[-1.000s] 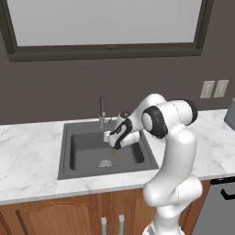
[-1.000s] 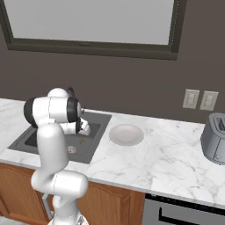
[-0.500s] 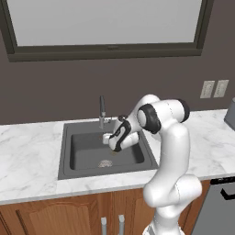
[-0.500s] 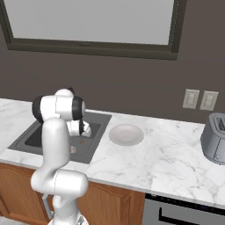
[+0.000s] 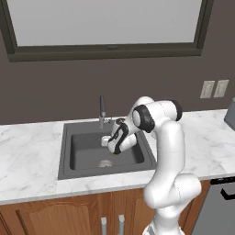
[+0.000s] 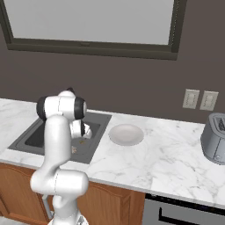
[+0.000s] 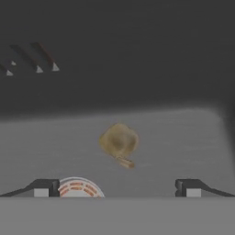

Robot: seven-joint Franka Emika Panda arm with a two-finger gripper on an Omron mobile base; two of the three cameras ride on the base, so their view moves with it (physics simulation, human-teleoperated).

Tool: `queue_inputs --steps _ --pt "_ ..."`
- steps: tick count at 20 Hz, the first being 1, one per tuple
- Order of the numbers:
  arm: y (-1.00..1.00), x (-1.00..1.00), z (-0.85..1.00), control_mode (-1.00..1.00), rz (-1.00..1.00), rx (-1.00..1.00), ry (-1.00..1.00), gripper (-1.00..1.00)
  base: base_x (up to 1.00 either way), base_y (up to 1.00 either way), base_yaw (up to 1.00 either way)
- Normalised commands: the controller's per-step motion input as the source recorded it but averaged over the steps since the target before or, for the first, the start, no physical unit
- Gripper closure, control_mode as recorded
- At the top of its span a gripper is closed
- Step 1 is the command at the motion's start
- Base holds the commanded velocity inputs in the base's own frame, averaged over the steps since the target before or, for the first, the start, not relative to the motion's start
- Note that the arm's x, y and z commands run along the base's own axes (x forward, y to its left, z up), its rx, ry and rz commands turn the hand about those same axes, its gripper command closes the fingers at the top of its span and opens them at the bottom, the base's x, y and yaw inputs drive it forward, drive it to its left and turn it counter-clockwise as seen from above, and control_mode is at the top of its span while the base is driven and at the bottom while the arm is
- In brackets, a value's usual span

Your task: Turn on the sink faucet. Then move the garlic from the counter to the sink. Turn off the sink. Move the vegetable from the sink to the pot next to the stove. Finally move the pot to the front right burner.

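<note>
1. While our arm bends down over the sink [image 5: 69,137], our gripper [image 7: 117,187] hangs with jaws spread, holding nothing.
2. We see the garlic [image 7: 119,142] lying on the basin floor, near the drain [image 7: 77,187].

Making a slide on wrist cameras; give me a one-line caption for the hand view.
Open gripper looks down at the garlic on the sink floor, beside the drain.

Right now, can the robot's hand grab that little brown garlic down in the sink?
Probably yes. The gripper is open and points at the garlic lying on the sink floor, and nothing shows between them. It would need to go lower first.
</note>
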Motion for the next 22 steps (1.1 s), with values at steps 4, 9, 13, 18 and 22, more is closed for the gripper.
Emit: queue_inputs --steps 4,9,13,18,22 --pt "0.02 0.1 -0.27 -1.0 0.0 0.0 0.0 -1.0 0.0 0.0 0.0" --pt "0.01 0.11 -0.26 -1.0 0.0 0.0 0.0 -1.0 0.0 0.0 0.0" --pt "0.0 0.18 -0.2 -1.0 0.0 0.0 0.0 -1.0 0.0 0.0 0.0" --pt "0.0 0.22 -0.14 -1.0 0.0 0.0 0.0 -1.0 0.0 0.0 0.0" --pt "0.0 0.16 -0.13 -1.0 0.0 0.0 0.0 -1.0 0.0 0.0 0.0"
